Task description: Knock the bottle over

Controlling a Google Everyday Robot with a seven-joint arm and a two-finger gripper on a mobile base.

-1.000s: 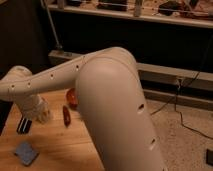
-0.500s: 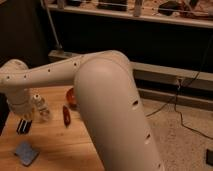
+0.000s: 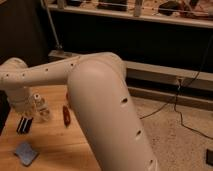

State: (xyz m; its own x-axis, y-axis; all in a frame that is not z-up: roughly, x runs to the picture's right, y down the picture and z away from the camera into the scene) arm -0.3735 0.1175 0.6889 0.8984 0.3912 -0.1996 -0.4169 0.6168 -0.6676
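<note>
Bottle [image 3: 40,108]: small clear plastic cyl., white cap, stood upright on wood-grain table [image 3: 55,146], left-back area. Gripper [image 3: 23,125]: white, low over tabletop just left of bottle, under smooth white rounded arm [image 3: 105,105] w/ small holes. Open or closed: can't tell; nothing seen held. Slim red obj [image 3: 66,115] just right of bottle, apart. Flat grey-blue pad [image 3: 25,152] near front-left edge, bare wood btwn. Vs 0.5 s earlier: bottle stayed upright, gripper approx same spot.

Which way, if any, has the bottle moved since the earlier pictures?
No. The bottle stands upright, as far left of the red object as before; the gripper hangs at its left.
</note>
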